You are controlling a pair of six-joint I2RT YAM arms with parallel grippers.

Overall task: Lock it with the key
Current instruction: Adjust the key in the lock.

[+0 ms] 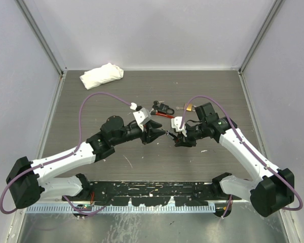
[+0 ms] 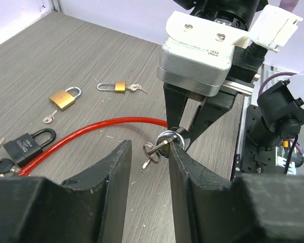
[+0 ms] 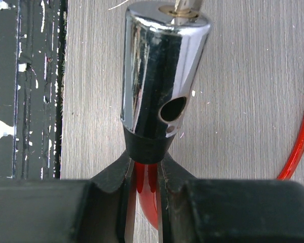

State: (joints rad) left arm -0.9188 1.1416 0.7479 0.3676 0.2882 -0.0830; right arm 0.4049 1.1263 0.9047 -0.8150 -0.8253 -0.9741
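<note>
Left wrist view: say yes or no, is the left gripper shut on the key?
No, the left gripper is open, its fingers apart on either side of the key sticking out of the chrome lock.

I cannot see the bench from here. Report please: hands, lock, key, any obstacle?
Right hand shut on cable lock, below chrome head. Left hand open around key, key in head. Nothing between; brass padlock, black padlock lie apart.

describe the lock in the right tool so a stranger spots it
On the table, find where the two arms meet. The lock sits in the right tool. It is a chrome cylinder on a red cable, unlike the brass padlocks and black padlock.
</note>
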